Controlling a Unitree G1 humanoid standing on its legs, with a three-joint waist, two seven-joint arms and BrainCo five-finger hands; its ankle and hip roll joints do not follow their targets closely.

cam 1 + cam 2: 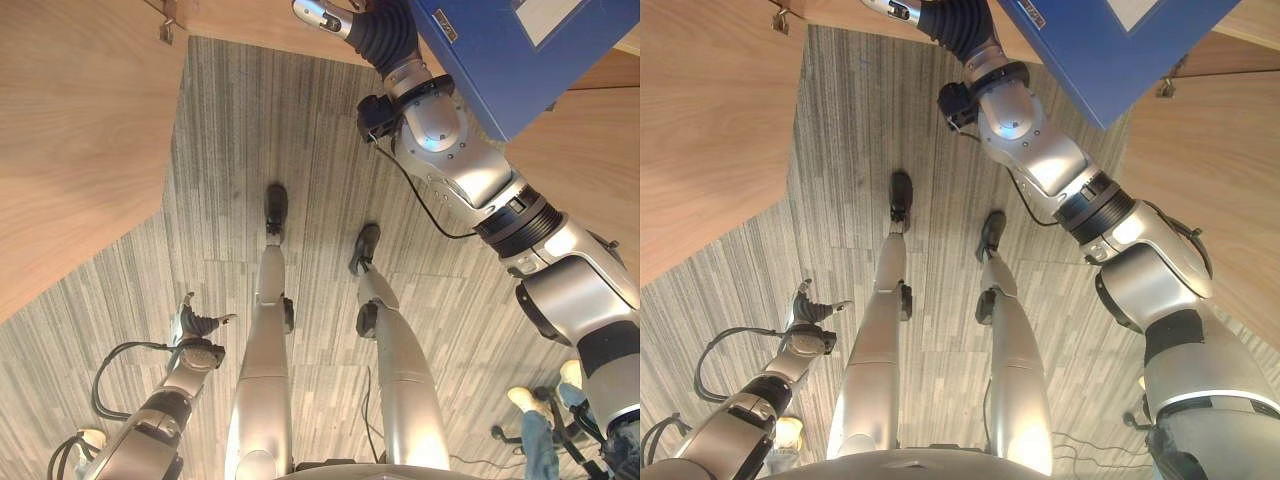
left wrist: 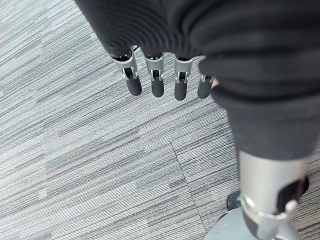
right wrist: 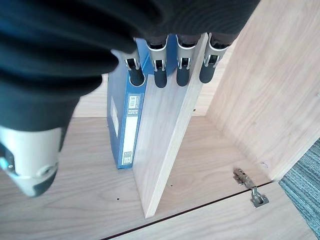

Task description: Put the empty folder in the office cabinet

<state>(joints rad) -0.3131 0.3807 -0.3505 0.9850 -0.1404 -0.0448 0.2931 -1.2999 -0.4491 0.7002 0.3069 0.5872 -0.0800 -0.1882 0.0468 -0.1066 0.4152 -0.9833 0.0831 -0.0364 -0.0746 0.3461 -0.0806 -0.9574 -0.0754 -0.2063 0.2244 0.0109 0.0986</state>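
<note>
Right wrist view: blue folder [image 3: 127, 120] is standing upright on the cabinet's wooden shelf [image 3: 80, 200], left of centre, touching the near side of an upright wooden divider [image 3: 165, 145].
Right hand [image 3: 170, 70]: fingers are hanging straight and relaxed, gripping nothing; their dark tips are hovering at the folder's top edge, contact uncertain.
Cabinet fittings: metal hinge [image 3: 248, 187] is sitting at the lower right, on the cabinet's front edge.
Head views: the folder is showing at the upper right, with the right arm reaching up beside it.
Left hand [image 1: 196, 322]: is hanging at the lower left over the grey carpet [image 1: 300, 140], fingers loosely extended, holding nothing.
Progress: folder is apparently placed in the cabinet; judged remaining: closing the right hand on the folder.
</note>
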